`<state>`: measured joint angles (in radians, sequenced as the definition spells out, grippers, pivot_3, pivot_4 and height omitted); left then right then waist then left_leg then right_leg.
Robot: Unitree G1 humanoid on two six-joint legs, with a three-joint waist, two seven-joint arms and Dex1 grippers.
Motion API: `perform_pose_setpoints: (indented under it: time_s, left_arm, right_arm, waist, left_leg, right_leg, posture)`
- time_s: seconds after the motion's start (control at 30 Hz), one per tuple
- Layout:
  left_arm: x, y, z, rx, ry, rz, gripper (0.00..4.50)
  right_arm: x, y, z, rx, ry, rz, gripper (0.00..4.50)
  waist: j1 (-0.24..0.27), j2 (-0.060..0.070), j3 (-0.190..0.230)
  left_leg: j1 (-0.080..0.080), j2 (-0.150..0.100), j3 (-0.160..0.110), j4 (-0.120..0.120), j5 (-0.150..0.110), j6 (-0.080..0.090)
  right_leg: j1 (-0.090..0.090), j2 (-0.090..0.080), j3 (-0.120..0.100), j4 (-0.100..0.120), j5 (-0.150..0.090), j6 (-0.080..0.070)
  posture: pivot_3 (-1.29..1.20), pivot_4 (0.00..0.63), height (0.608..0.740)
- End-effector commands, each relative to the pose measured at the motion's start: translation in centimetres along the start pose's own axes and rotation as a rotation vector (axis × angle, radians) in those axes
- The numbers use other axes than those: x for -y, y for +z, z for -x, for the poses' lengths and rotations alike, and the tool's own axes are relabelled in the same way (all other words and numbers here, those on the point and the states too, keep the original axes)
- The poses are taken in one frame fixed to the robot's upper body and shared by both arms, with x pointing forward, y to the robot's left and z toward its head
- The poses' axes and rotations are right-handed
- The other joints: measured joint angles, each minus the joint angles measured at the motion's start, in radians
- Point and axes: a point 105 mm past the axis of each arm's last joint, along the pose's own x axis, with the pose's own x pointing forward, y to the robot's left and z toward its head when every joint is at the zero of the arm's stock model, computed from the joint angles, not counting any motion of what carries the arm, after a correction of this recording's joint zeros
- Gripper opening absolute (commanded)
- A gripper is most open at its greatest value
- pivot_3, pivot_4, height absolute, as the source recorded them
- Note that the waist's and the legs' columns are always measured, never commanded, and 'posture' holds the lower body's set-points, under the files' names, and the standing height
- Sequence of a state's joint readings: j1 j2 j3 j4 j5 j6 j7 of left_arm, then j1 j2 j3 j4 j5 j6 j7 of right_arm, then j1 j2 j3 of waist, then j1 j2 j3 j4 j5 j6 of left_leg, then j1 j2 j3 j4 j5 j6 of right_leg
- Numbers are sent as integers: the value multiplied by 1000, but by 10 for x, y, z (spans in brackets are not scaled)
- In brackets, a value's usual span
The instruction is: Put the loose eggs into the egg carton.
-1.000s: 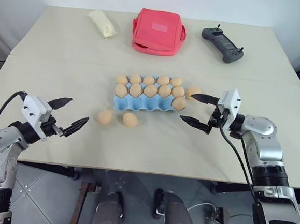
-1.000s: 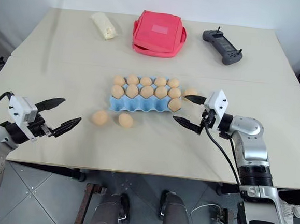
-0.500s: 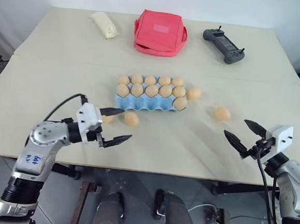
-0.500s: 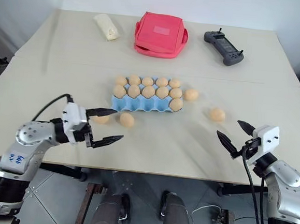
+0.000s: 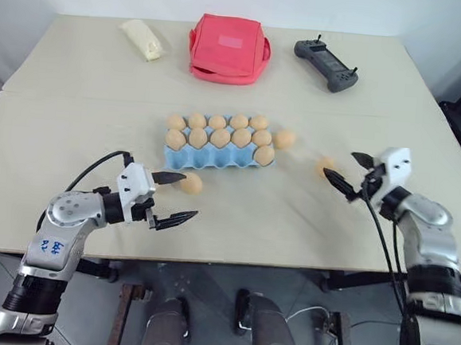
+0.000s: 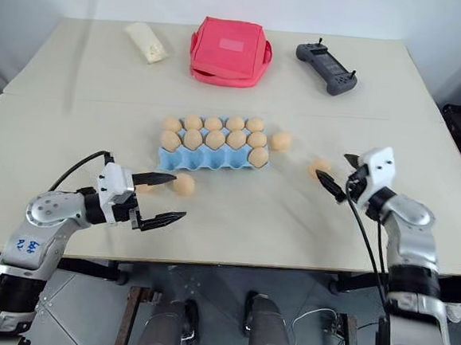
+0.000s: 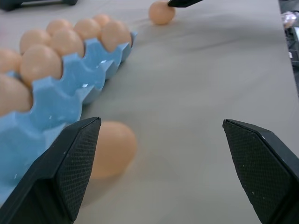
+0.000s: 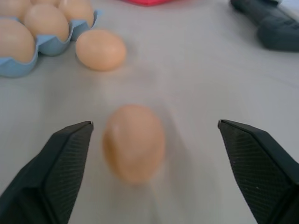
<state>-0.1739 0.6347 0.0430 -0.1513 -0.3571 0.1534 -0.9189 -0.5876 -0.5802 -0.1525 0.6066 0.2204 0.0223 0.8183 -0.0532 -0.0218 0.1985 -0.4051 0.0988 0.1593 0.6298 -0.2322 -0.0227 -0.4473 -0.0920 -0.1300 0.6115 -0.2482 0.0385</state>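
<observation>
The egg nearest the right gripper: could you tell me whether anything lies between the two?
Nothing visible does. The egg lies on bare table just ahead of the open right gripper.

In my right wrist view the loose egg (image 8: 134, 142) between my right gripper (image 8: 154, 128) fingers is smeared, its outline soft, so I cannot tell whether it lies still. The egg carton (image 8: 28, 63) is cut off there at the frame's edge, as are the black controller (image 8: 268, 23) and the red bag (image 8: 149, 2), a mere sliver. In my left wrist view my own finger (image 7: 77, 158) covers part of the near egg (image 7: 114, 149), and the carton runs out of frame. From the head, another egg (image 6: 144, 188) is mostly hidden behind my left gripper (image 6: 158, 197).
</observation>
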Motion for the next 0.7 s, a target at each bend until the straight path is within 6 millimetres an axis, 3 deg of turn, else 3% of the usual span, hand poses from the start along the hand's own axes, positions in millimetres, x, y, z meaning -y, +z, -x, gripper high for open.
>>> perform_pose_setpoints:
  time_s: [0.03,0.07,0.27,0.43,0.53,0.7]
  left_arm:
    - [1,13,5,34,28,-36,4454]
    - [2,13,6,32,33,-35,4454]
    - [-1,13,18,19,93,-32,4500]
    - [-11,11,36,19,182,-17,4500]
    - [-21,6,53,15,268,5,4500]
    - [-31,-1,72,4,372,29,4500]
  right_arm:
    - [6,-1,-11,-20,-5,24,4500]
    - [4,-1,-14,-21,6,25,4500]
    - [-13,16,-24,68,128,25,2503]
    - [-45,53,-30,159,282,57,2503]
    - [-79,81,-43,203,363,82,2503]
    - [-126,107,-67,240,444,76,2503]
  waist:
    - [1,0,0]
    - [3,0,0]
    - [3,0,0]
    - [-2,1,0]
    - [-5,1,0]
    - [-3,1,0]
  left_leg:
    - [0,0,3,0,0,-1]
    - [0,0,5,0,0,-1]
    - [0,0,7,1,-2,-1]
    - [1,1,5,2,-1,0]
    - [2,3,1,2,-1,-1]
    - [2,3,1,2,-3,-5]
  right_leg:
    - [0,0,0,1,0,1]
    - [0,0,0,1,0,1]
    - [0,0,1,1,-1,2]
    - [-1,-1,2,2,-1,1]
    - [-1,-1,4,2,0,0]
    - [-2,-1,3,3,1,-2]
  posture:
    - [0,150,740]
    - [0,150,740]
    - [0,150,740]
    - [0,150,740]
    - [0,150,740]
    - [0,150,740]
